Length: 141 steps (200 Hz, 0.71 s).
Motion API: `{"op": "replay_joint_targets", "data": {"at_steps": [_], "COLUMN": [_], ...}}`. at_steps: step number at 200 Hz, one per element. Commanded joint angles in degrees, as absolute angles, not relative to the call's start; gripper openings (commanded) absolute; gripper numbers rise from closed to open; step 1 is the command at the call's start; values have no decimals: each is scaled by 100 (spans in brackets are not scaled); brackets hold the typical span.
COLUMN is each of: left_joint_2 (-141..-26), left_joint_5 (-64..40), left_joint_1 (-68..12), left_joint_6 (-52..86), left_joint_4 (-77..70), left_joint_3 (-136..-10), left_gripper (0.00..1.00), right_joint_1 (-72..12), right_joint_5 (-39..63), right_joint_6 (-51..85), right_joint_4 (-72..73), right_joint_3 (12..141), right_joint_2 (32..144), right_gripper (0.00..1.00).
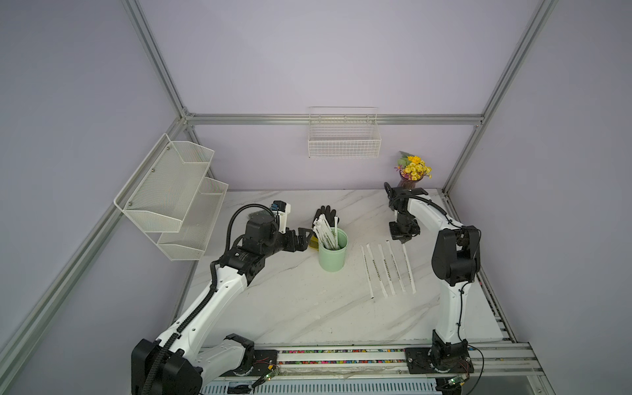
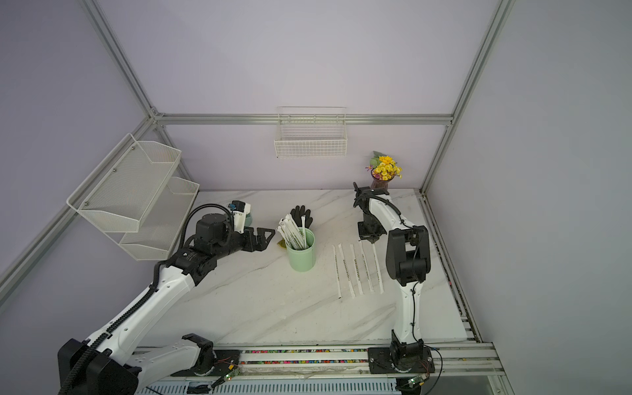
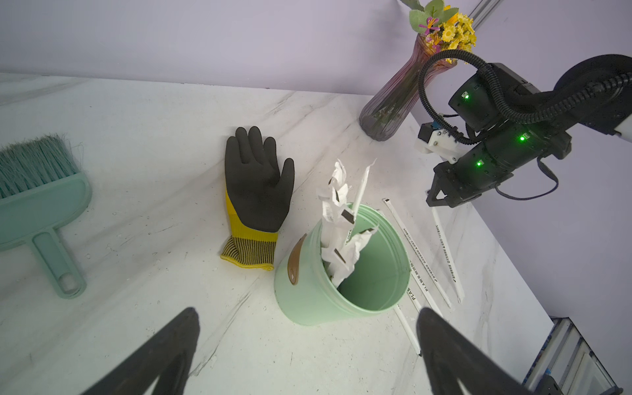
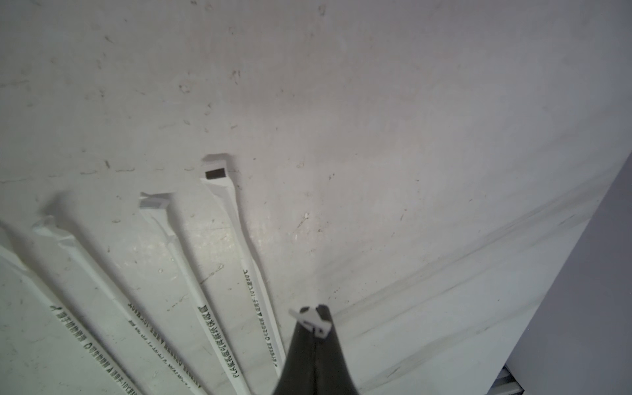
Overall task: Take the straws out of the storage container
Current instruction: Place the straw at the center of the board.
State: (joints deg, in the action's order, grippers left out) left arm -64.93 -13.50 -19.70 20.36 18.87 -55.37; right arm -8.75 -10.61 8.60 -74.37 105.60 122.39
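Note:
The storage container point(image 1: 332, 254) point(image 2: 301, 256) point(image 3: 307, 294), a mint-green cup, stands upright mid-table with a bundle of white straws point(image 1: 325, 232) point(image 2: 292, 229) point(image 3: 337, 219) leaning out of it. My left gripper point(image 1: 306, 239) point(image 2: 270, 236) point(image 3: 307, 311) hovers open just left of the cup, holding nothing. Several more straws point(image 1: 383, 270) point(image 2: 355, 270) point(image 4: 219, 273) lie side by side on the table right of the cup. My right gripper point(image 1: 403, 241) point(image 2: 371, 239) point(image 4: 313, 318) is shut on the far end of the rightmost straw point(image 1: 408, 270) point(image 3: 444, 253), low over the table.
A black and yellow glove point(image 1: 325, 213) point(image 3: 256, 184) lies just behind the cup. A vase of yellow flowers point(image 1: 412, 171) stands at the back right, behind my right arm. A teal hand brush point(image 3: 37, 191) lies at the back left. A wire basket point(image 1: 343, 143) and a mesh rack point(image 1: 178, 195) hang on the walls.

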Motion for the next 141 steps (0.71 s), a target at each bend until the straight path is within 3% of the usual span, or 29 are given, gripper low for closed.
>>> {"op": "replay_joint_targets", "data": {"at_steps": [1,141], "left_joint_2": [-6501,-6530], "left_joint_5": [-1411,-1386], "left_joint_1": [-1995,-1995], "left_joint_6": [1951,1925], "left_joint_4": [1705,1701], "left_joint_3": [-5616,-5570], "left_gripper": [98,98], "right_joint_1": [-811,-773], "right_joint_5": [-1019,-782], "right_joint_6": [806,815], "right_joint_4": [-7471,-7050], "right_joint_3": [10789,10631], "right_joint_2": [12410,12962], "right_gripper": [0,7]}}
